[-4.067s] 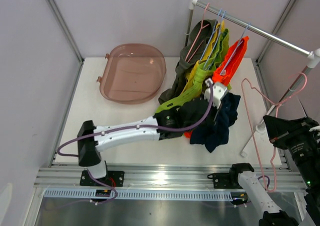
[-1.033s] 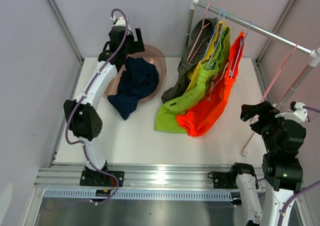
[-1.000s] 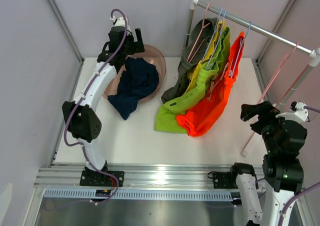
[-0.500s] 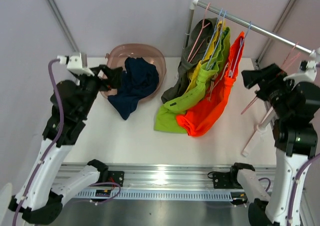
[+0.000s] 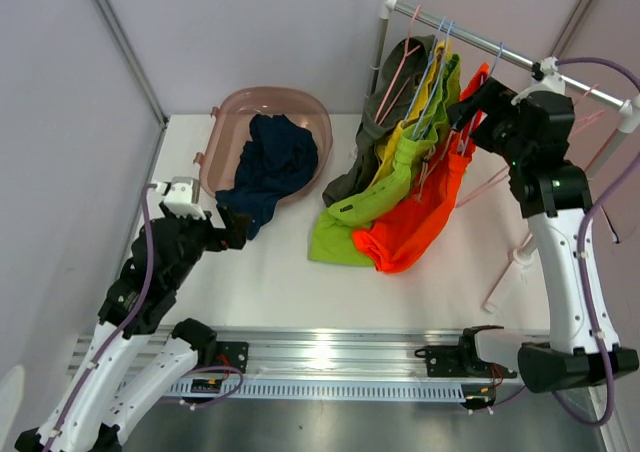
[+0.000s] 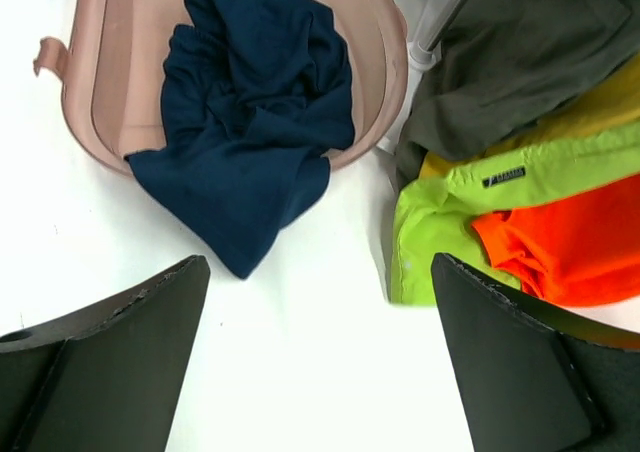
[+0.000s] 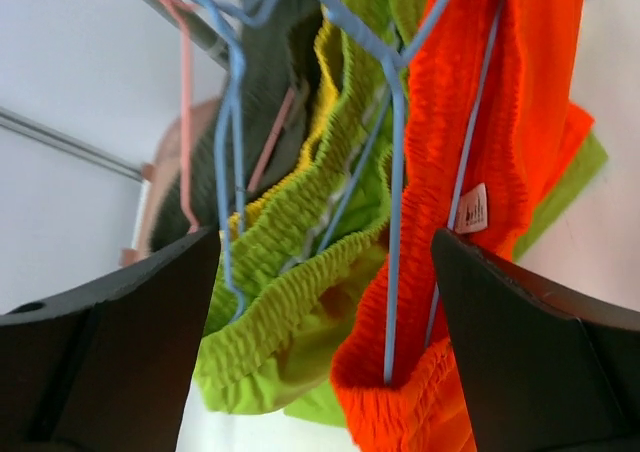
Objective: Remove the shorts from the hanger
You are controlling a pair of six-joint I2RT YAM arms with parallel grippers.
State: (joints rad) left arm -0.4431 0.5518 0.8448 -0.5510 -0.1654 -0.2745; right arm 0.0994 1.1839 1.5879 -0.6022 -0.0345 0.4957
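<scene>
Navy shorts lie bunched in the pink basin, one leg spilling over its front rim onto the table. On the rail, orange shorts, lime green shorts, yellow shorts and olive-grey shorts hang on wire hangers. My right gripper is raised to the rail and open. In the right wrist view, its jaws straddle the blue hanger and the orange waistband, with the lime waistband beside it. My left gripper hangs open and empty over bare table near the navy shorts.
An empty pink hanger hangs at the rail's right end behind my right arm. The rack's white leg slants down to the table at right. Grey walls close in on the table on both sides.
The navy shorts now lie in the basin. My left arm has pulled back from the basin to the front left. My right arm has swung left to the orange shorts' hanger.
</scene>
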